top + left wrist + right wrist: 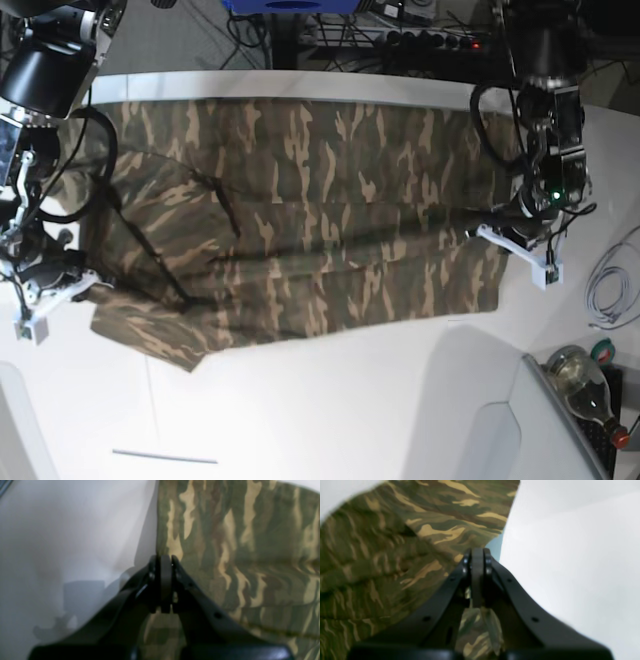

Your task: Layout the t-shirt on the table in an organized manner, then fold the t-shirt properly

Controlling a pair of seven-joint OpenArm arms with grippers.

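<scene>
In the left wrist view, the left gripper (163,562) has its black jaws pressed together on the edge of the t-shirt (237,555); camouflage cloth shows between and below the jaws. The shirt fills the right half of the view, and the white table (62,530) lies bare on the left, with the gripper's shadow on it

In the right wrist view, the right gripper (477,555) is also closed, pinching the t-shirt (382,555); a fold of cloth hangs under the jaws. The cloth spreads across the left side, blurred in places, and the table (570,555) is on the right

In the base view, the t-shirt (310,220) lies spread wide across the far half of the table (330,410), wrinkled on the view's left side. The left gripper (515,238) is at the shirt's edge on the view's right; the right gripper (70,288) is at the opposite edge on the view's left. A bottle (585,385) and a white cable (610,290) lie near the lower right corner
</scene>
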